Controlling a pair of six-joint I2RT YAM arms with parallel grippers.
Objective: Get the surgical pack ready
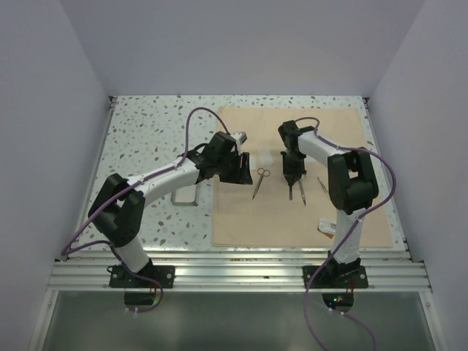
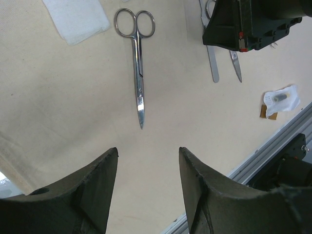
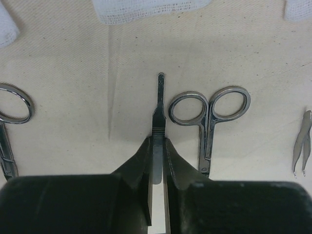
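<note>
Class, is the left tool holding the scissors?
No, the scissors lie free on the cloth, ahead of the open left tool.

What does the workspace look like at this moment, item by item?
Surface: speckled table, tan cloth spread on its right part.
Job's things: scissors, second scissors, forceps, gauze and white packet lie on the cloth.
Clutter: nothing seen.
Grippers: left gripper open, empty, above the cloth; right gripper shut on a thin metal instrument.
Cables: purple cables looped along both arms.
Surroundings: white walls, aluminium rail at near edge.
</note>
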